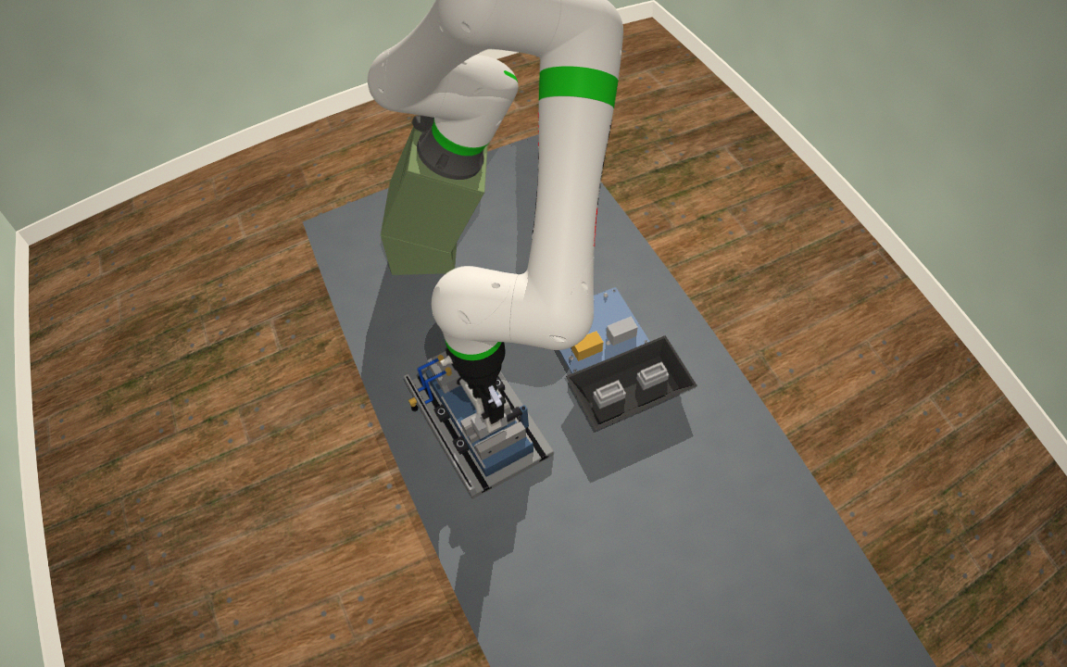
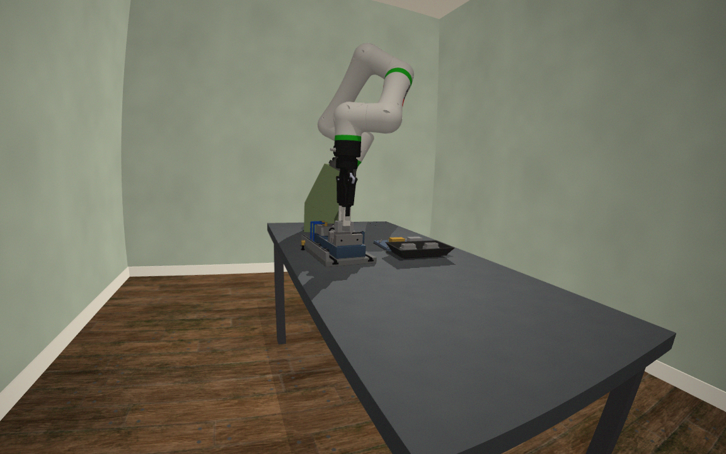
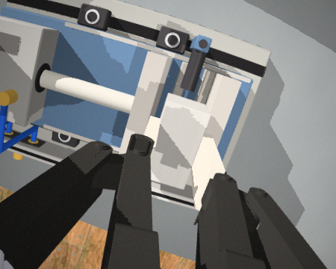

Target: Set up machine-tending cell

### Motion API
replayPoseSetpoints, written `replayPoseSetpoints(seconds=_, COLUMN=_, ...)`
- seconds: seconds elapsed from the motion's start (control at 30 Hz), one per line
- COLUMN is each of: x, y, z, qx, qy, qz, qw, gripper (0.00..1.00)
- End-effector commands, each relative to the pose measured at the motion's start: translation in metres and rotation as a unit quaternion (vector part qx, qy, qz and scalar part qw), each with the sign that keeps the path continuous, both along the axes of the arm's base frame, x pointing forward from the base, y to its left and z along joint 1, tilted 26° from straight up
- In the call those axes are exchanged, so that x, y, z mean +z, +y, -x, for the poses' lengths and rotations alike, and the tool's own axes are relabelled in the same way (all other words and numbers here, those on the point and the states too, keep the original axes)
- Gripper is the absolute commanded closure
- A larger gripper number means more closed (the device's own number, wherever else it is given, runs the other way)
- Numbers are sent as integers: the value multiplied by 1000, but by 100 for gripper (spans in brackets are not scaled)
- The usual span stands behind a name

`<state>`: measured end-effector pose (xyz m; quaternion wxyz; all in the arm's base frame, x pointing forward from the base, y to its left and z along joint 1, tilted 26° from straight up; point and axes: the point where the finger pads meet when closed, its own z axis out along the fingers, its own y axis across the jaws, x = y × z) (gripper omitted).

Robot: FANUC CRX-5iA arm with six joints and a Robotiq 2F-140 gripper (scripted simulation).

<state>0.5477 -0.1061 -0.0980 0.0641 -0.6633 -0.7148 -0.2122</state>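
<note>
Holding an aluminium blank [image 3: 180, 142] tight, the hand [image 3: 175, 167] hangs right over the vise [image 3: 138, 80] opening. Go down slowly and keep the blank level, then slide it snug against the work stop [image 3: 193, 72].

The tool [image 3: 175, 167] holds a pale grey blank [image 3: 180, 142] above the blue vise [image 1: 479, 431]. Two finished parts [image 1: 608, 396] lie in the dark tray [image 1: 684, 372]. A brass blank [image 1: 587, 345] and another grey blank [image 1: 621, 328] lie on the plate [image 1: 608, 300].

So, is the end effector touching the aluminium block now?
Touching. In the wrist view the end effector is shut on the aluminium block, one dark finger pressed against each side.
</note>
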Motion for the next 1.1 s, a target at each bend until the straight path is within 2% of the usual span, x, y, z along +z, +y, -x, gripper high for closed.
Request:
replayPoseSetpoints(seconds=0.0, x=0, y=0, z=0, qx=0, qy=0, qz=0, qw=1000, gripper=100)
replayPoseSetpoints(seconds=1.07, x=-2, y=1, z=-1, qx=0, qy=0, qz=0, qw=1000, gripper=100)
